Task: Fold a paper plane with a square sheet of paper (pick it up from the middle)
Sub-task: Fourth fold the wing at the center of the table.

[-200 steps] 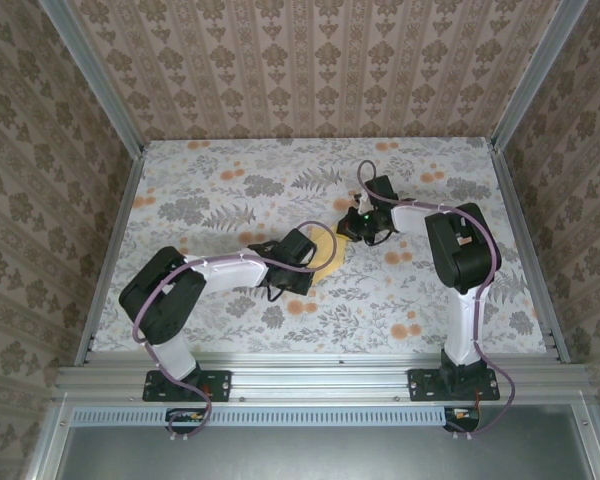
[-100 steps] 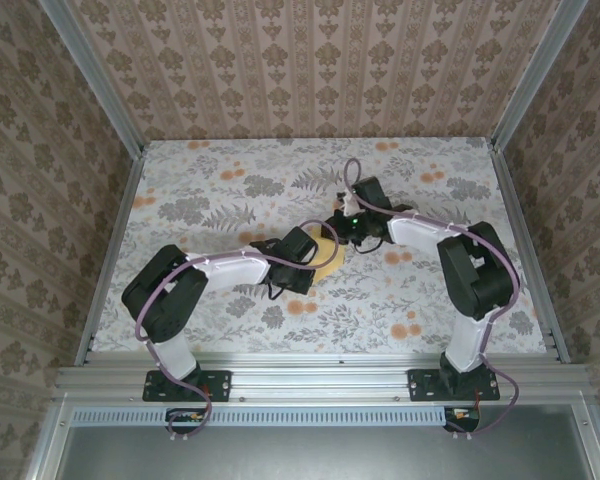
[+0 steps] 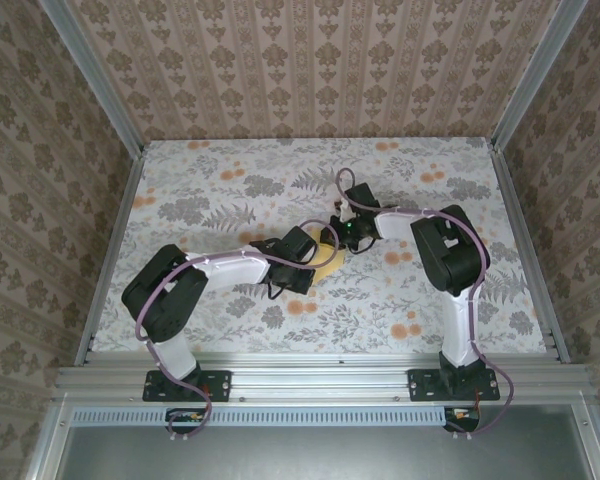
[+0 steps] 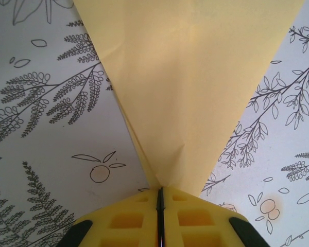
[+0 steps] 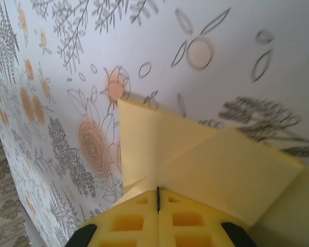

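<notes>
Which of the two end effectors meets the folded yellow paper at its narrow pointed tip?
The left end effector: it is shut, and the folded yellow paper narrows to a point right at it. The right end effector meets broad overlapping layers instead.

Floral cloth (image 3: 230, 190) (ferns, orange blooms) lies flat; patterned walls (image 3: 310, 60) stand around it.

paper plane (image 3: 326, 261) out in the middle of the tabletop (image 3: 210, 190), plain yellow-orange, unprinted, just a small patch showing from above. close in from the left wrist, the paper plane (image 4: 195, 77) narrows to a sharp point, layered edge down its left side, tip pinched in the left tool (image 4: 160, 194). from the right wrist, overlapping folded flaps, crisp creases, closed right tool (image 5: 158, 195) right against them.
</notes>
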Robot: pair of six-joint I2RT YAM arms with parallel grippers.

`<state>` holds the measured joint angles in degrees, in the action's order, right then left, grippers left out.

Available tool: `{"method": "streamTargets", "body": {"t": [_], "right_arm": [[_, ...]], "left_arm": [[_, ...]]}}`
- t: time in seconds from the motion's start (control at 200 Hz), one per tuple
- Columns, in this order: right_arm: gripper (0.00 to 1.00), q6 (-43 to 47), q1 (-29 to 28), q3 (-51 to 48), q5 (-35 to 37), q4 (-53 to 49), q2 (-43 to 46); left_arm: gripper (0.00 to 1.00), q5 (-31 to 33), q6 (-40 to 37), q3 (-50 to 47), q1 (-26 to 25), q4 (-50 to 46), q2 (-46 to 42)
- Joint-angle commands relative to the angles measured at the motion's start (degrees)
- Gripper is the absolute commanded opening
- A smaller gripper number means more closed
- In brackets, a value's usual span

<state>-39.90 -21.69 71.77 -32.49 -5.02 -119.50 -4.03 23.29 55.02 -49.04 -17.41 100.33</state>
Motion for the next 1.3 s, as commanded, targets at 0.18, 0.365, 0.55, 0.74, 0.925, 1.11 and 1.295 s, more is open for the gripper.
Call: {"method": "streamTargets", "body": {"t": [0.18, 0.365, 0.55, 0.74, 0.925, 1.11, 1.295], "right_arm": [[0.04, 3.16, 4.58, 3.69, 2.77, -2.9, -4.66], [0.04, 3.55, 7.04, 5.43, 2.17, -3.16, -6.01], [0.04, 3.85, 8.55, 7.36, 1.22, -3.1, -7.54], [0.04, 4.77, 9.74, 6.93, 0.21, -2.24, -4.94], [0.05, 4.06, 8.3, 0.8, -1.63, -0.32, 4.02], [0.05, -2.17, 3.58, -8.85, -5.23, 7.71, 10.07], [0.05, -6.0, -2.61, -12.5, -5.84, 11.58, 9.79]], "left_arm": [[0.09, -1.63, -1.84, -4.16, -0.1, -7.08, 4.61], [0.1, -1.95, -2.04, -4.31, -0.09, -7.79, 4.35], [0.1, -2.04, -2.31, -3.91, -0.09, -8.5, 4.32], [0.1, -1.92, -2.45, -3.52, -0.09, -8.87, 4.25], [0.1, -2.07, -2.59, -2.62, -0.07, -8.94, 5.13], [0.1, -2.54, -2.57, -2.02, 0.08, -8.17, 5.33], [0.1, -3.0, -2.84, -1.52, 0.08, -8.03, 5.43]]}}
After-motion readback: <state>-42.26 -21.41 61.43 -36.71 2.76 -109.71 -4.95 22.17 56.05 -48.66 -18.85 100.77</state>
